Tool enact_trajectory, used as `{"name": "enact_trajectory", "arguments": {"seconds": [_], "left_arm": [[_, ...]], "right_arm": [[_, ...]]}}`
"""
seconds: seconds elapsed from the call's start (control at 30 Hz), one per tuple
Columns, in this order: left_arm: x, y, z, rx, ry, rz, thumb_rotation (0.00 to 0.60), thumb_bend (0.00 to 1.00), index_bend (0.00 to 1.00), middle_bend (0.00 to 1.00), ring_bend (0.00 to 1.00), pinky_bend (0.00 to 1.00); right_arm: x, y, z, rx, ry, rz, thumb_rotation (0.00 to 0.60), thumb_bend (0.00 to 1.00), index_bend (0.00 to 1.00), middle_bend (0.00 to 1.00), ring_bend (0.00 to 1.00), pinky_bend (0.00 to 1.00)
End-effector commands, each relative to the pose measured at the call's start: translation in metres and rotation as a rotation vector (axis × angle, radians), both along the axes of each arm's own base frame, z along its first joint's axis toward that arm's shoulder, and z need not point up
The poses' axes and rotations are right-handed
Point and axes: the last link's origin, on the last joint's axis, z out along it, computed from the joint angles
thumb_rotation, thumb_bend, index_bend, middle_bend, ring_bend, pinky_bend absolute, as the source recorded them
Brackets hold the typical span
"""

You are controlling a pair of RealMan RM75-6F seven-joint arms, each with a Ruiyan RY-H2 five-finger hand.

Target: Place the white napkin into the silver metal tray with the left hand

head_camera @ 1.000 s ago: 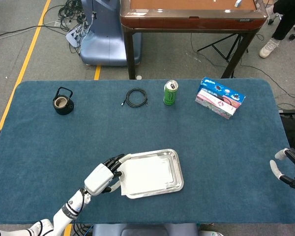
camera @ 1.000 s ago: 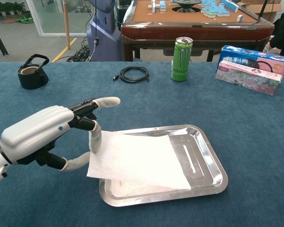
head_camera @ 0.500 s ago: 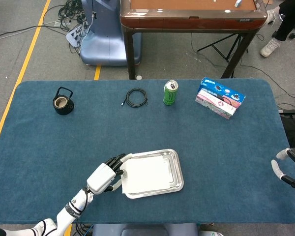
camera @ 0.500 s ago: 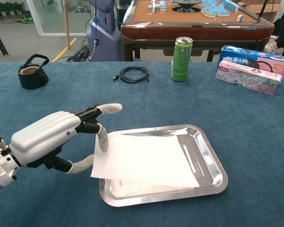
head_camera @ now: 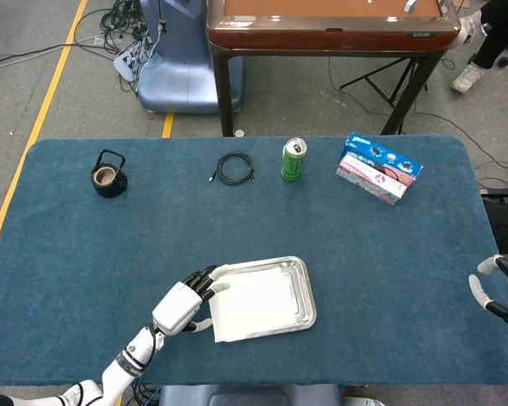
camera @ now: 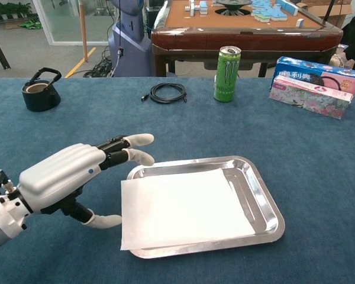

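Left hand (camera: 77, 177) sits just beside the tray's near-left corner, fingers spread, holding nothing; fingertips (camera: 143, 139) point toward the tray, thumb low near the napkin's overhanging corner, contact w/ the paper can't be told from here. Right hand (head_camera: 495, 288) is way off at the far right table edge, fingers apart, empty.

White napkin (camera: 183, 204) lies flat across the silver metal tray (camera: 266, 204), covering most of its floor, but its near-left edge rides over the tray rim and hangs out onto the blue table cloth (camera: 319, 148). So it looks mostly placed, not fully inside.

Risks, imo: if the hand pulls away w/ a finger brushing that loose corner, the light sheet could drag back out or flip over the rim. A nudge to tuck it in might shove the tray itself, since nothing pins it down. Paper could also crumple rather than slide.

Count: 1 napkin, 1 tray, 2 hands. Farther back: 1 green can (camera: 227, 65), 1 coiled black cable (camera: 168, 92), 1 small black kettle-like pot (camera: 41, 92), 2 boxes stacked together (camera: 316, 78) at the right, all well apart from the tray.
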Motion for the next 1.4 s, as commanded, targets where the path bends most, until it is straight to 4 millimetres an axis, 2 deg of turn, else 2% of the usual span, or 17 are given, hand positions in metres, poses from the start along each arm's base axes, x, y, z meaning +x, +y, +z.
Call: {"name": "enact_trajectory", "arguments": {"seconds": [0.03, 0.7, 1.4], "left_arm": [[0.002, 0.001, -0.001, -0.002, 0.001, 0.007, 0.600, 0.16, 0.20, 0.05, 0.00, 0.20], [0.011, 0.012, -0.012, 0.011, 0.041, 0.059, 0.600, 0.16, 0.21, 0.05, 0.00, 0.20], [0.033, 0.010, -0.018, 0.031, 0.070, 0.050, 0.600, 0.13, 0.21, 0.05, 0.00, 0.20]], "right_arm": [[0.000, 0.000, 0.000, 0.000, 0.000, 0.001, 0.600, 0.32, 0.55, 0.59, 0.48, 0.66], [0.001, 0.002, 0.004, -0.016, -0.010, 0.008, 0.600, 0.33, 0.55, 0.59, 0.48, 0.66], [0.004, 0.006, 0.005, -0.020, -0.014, 0.030, 0.600, 0.32, 0.55, 0.59, 0.48, 0.66]]}}
